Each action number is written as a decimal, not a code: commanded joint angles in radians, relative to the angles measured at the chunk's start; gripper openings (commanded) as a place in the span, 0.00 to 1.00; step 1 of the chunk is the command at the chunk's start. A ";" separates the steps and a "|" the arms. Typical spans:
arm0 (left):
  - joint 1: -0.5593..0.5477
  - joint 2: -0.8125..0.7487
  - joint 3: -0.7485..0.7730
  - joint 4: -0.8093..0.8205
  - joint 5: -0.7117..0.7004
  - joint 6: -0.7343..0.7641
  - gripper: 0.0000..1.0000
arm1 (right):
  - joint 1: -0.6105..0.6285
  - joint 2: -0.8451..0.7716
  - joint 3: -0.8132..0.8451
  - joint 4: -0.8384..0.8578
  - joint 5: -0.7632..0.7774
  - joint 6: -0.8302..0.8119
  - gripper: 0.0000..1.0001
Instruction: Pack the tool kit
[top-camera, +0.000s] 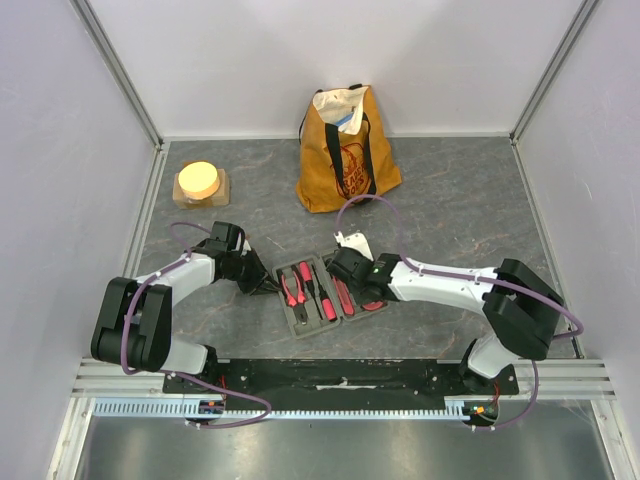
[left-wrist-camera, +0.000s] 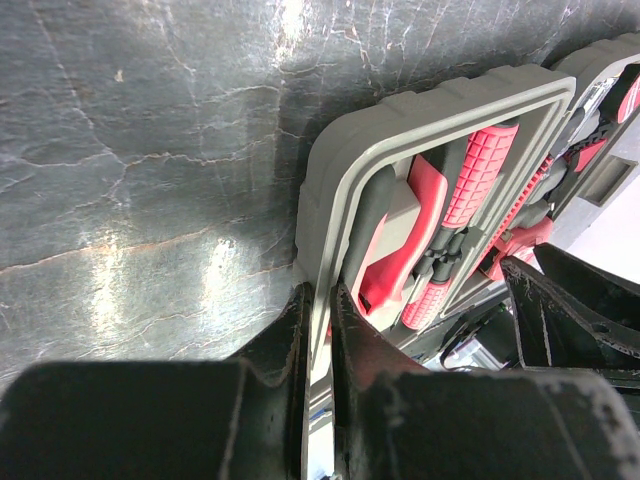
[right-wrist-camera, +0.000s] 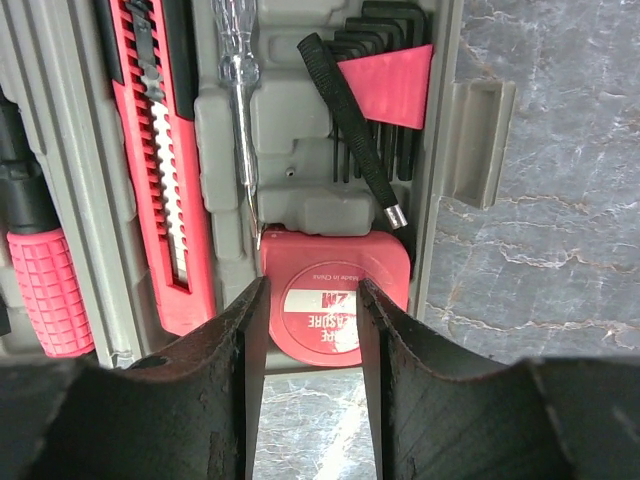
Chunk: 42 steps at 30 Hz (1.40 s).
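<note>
The left gripper is clenched on the grey rim of the tool case, one finger outside the wall and the other inside, beside red pliers and a ribbed red handle in their slots. The right gripper is parted, with its fingers over the red tape measure seated in the case's other half. I cannot tell whether they touch it. Beyond the tape measure lie a red utility knife, a clear-handled screwdriver and hex keys. The case lies open mid-table between both arms. The yellow tote bag and a round yellow-topped block stand behind it.
</note>
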 joint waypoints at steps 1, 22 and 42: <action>0.001 0.039 -0.035 -0.034 -0.141 0.017 0.09 | -0.004 -0.019 -0.052 -0.010 -0.031 0.025 0.46; 0.001 -0.007 -0.004 -0.052 -0.107 0.017 0.16 | -0.006 -0.146 -0.175 0.055 -0.040 0.193 0.40; 0.057 -0.269 0.319 -0.313 -0.345 0.120 0.63 | 0.235 -0.027 0.218 0.114 -0.153 -0.205 0.66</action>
